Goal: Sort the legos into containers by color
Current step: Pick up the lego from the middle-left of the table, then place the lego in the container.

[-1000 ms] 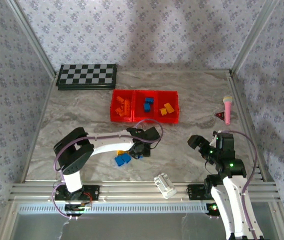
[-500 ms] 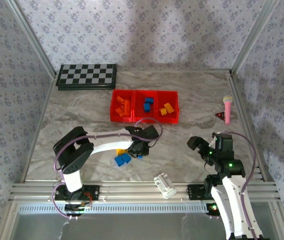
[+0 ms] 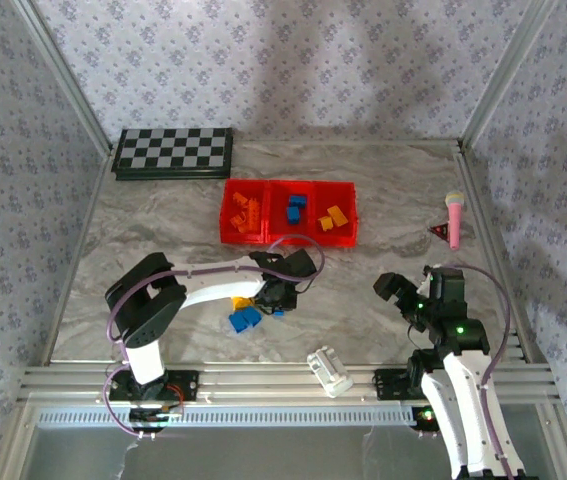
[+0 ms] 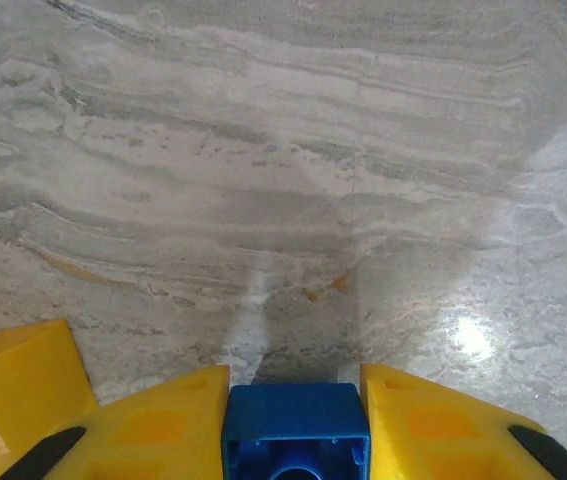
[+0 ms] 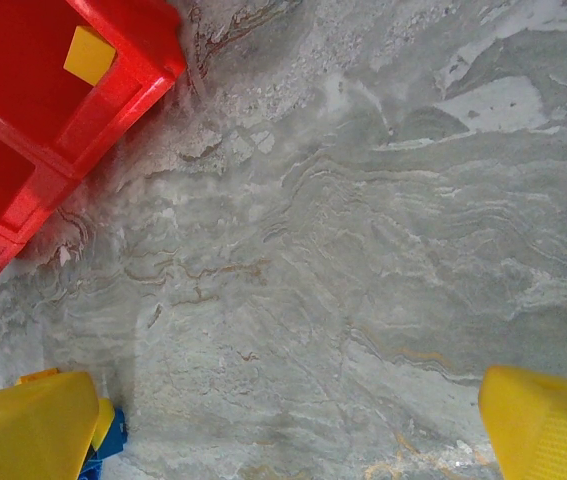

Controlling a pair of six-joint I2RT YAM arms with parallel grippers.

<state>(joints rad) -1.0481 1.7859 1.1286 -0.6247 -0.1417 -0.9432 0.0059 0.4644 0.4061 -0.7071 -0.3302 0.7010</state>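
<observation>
The red containers (image 3: 288, 238) stand in a row at the table's middle back, with orange legos (image 3: 246, 214) in the left bin, blue legos (image 3: 294, 208) in the middle one and yellow-orange legos (image 3: 334, 217) in the right one. My left gripper (image 3: 275, 298) is low over the table in front of them. In the left wrist view, the left gripper (image 4: 296, 380) is shut on a blue lego (image 4: 296, 425), which touches both yellow fingers. More blue legos (image 3: 245, 318) and a yellow lego (image 3: 241, 303) lie beside it. My right gripper (image 3: 395, 290) hovers open (image 5: 288, 420) over bare table.
A checkerboard (image 3: 173, 152) lies at the back left. A white ribbed cylinder (image 3: 329, 370) rests near the front rail. A pink microphone toy (image 3: 455, 215) and a small red piece (image 3: 438, 232) sit at the right. The container corner (image 5: 53, 120) shows a yellow lego (image 5: 89, 54).
My left gripper's fingers have closed in on the blue lego, with the arm staying almost in place. The right arm has shifted only slightly.
</observation>
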